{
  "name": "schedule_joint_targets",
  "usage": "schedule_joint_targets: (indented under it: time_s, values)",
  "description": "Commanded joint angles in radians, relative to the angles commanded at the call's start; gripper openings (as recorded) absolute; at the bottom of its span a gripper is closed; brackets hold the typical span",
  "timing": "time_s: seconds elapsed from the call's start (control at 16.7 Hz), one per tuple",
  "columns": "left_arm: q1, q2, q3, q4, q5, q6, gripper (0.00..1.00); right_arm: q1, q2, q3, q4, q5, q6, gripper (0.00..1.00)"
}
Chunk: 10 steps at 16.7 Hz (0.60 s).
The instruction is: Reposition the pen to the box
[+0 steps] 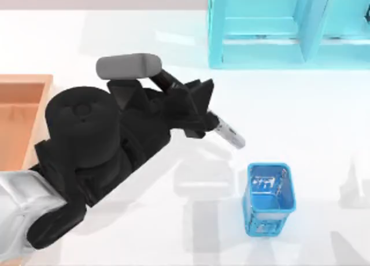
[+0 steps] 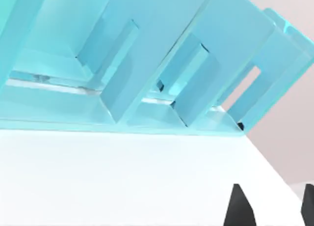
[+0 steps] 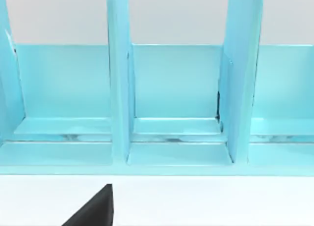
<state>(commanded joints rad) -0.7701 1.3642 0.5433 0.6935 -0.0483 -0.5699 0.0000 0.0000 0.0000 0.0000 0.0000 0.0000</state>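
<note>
Left gripper [image 1: 209, 122] clamped on pen [image 1: 230, 134], above-left of blue basket [image 1: 270, 198]; box [image 1: 23, 113] far left; shelf [image 2: 147, 64] behind.

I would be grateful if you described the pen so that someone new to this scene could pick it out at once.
Start at the blue mesh basket near the table's front, right of centre. Up and to its left, the left gripper holds the pen, which sticks out slantwise toward the basket. It is the slim silver-grey stick, unlike the cyan shelf unit behind and the wooden box at the left edge.
</note>
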Motion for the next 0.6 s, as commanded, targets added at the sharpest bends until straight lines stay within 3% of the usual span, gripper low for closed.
schedule_joint_targets:
  time_s: [0.36,0.6]
  values:
    - [0.121,-0.273,-0.047,-0.252,0.149,0.013,0.00,0.000,0.000,0.000,0.000,0.000,0.000,1.00]
    - [0.129,-0.285,-0.057,-0.263,0.162,0.019,0.00,0.000,0.000,0.000,0.000,0.000,0.000,1.00]
